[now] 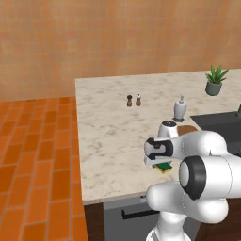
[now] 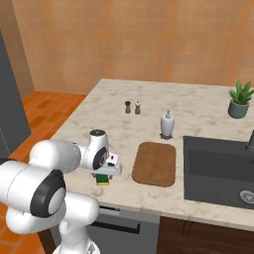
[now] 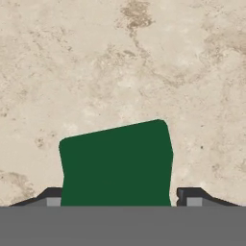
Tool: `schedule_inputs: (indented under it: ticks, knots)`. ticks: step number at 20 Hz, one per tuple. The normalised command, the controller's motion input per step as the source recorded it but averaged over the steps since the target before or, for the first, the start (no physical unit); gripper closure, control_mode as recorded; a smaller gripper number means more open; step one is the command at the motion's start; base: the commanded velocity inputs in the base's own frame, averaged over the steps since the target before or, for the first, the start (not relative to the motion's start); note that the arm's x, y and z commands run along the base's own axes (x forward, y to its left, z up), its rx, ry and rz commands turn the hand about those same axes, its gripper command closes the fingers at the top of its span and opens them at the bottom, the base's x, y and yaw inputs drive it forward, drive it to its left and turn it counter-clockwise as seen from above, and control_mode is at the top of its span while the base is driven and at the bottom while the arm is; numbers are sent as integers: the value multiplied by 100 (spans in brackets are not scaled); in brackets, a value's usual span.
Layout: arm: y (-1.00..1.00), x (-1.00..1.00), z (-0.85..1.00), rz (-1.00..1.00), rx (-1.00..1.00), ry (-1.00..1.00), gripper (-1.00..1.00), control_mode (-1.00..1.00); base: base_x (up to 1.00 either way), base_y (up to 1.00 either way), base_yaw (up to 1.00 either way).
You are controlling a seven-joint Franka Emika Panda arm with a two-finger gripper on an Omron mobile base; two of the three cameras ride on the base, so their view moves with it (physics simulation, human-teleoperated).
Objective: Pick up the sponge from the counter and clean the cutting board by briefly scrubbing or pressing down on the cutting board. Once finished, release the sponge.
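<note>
I've got the hand low over the small rectangular sponge, green scrub face up with yellow foam underneath — this is the pick-up step, scrubbing not started. In the hand view the green face sits at lower centre of the frame, a dark fingertip showing on either side of it. The jaws bracket the sponge, but whether the pads touch its sides I can't tell, so I won't call it gripped yet.

The sponge lies flat on the light beige marble-patterned worktop, near its front edge, at lower left-centre of the right base view, directly under the hand. The flat brown wooden cutting board with rounded corners is to the right of it in that frame, close but apart, just left of the dark sink basin. In the left base view the sponge peeks out below the white wrist, a yellow edge under green.

Next, as I read it: squeeze onto the foam sides, lift clear, carry right over the board, press down, let go. The foam should give under the pinch — so I'd confirm the grip before lifting.

Textures: the scrub face is matte and uniform, the worktop is veined and smooth, and the board is thin with a faint grain. A white soap dispenser stands just behind the board.
</note>
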Motion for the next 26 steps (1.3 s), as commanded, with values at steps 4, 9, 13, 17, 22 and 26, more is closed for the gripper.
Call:
schedule_inputs:
  ticks: [4,9,13,17,22,26]
  knots:
    - [0,0,-4,0,0,-1,100,-100,0,0,0]
    - [-6,-13,10,0,1,-5,100,-100,0,0,0]
    - [-57,-30,69,-4,5,0,100,-100,0,0,0]
    - [-64,-11,61,-3,0,6,100,-100,0,0,0]
    - [-58,18,6,-3,4,6,100,-100,0,0,0]
    - [-56,41,0,-9,9,4,100,-100,0,0,0]
